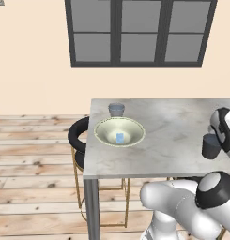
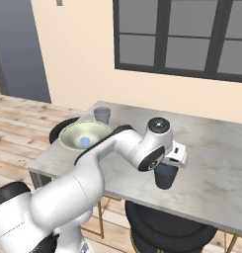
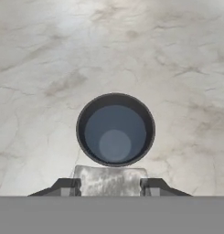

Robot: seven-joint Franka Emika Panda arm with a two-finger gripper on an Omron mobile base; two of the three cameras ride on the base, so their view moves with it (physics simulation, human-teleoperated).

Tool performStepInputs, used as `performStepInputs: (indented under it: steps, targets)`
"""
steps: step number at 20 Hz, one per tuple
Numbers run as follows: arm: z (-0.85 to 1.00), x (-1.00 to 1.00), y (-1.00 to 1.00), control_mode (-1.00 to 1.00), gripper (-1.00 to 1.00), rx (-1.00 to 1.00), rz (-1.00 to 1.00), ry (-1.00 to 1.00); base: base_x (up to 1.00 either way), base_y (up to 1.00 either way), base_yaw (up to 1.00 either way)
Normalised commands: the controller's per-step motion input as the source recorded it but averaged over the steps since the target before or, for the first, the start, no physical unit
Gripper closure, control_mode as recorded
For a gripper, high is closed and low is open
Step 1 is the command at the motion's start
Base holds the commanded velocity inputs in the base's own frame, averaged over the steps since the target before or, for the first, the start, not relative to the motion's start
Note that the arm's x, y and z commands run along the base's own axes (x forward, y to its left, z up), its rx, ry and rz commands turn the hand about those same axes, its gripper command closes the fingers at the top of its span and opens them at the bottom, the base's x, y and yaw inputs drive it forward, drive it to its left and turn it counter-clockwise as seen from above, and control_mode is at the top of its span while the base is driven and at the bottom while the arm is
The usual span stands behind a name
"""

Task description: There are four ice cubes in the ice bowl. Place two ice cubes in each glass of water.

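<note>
The arm reaches out over a grey marble table, with the gripper hanging right above the near glass. The hand view looks straight down into that glass: dark rim, bluish inside, a paler round patch at the bottom. Can't tell if that patch is an ice cube or just the base. There's a pale, squarish, see-through thing sitting between the two fingertips, and it looks a lot like a cube pinched there, but it's too washed out to call for sure. So the jaws stand partway apart, and whether they're actually clamped on something can't be told.

In the right base view the same glass stands just under the wrist, near the table's front edge. In the left base view it pokes out beside the arm at the right.

The bowl sits toward the far-left end of the table, well apart from the gripper. One small blue cube lies in the middle of it, also visible from the right side. The second glass stands just behind the bowl, near the table's back corner.

A black stool with gold legs is tucked beside the table by the bowl.
</note>
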Motion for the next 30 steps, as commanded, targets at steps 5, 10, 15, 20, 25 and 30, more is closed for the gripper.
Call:
performStepInputs:
  steps: [5,10,15,20,25,30]
  targets:
    - [-0.09,0.29,0.0,-1.0,1.0,0.01,0.0,0.05,0.0,0.0,0.0]
    - [-0.1,0.25,0.0,-1.0,1.0,0.0,0.0,0.04,0.0,0.0,0.0]
    - [-0.29,0.09,0.0,-1.0,1.0,0.0,0.0,0.04,0.0,0.0,0.0]
    - [-0.23,0.06,0.0,-1.0,1.0,0.0,0.0,0.02,0.0,0.0,0.0]
    - [-0.15,0.01,-0.04,-1.0,1.0,0.01,0.0,0.02,0.0,0.0,0.0]
    - [-0.16,0.0,-0.02,-1.0,1.0,0.0,0.0,0.04,0.0,0.0,0.0]
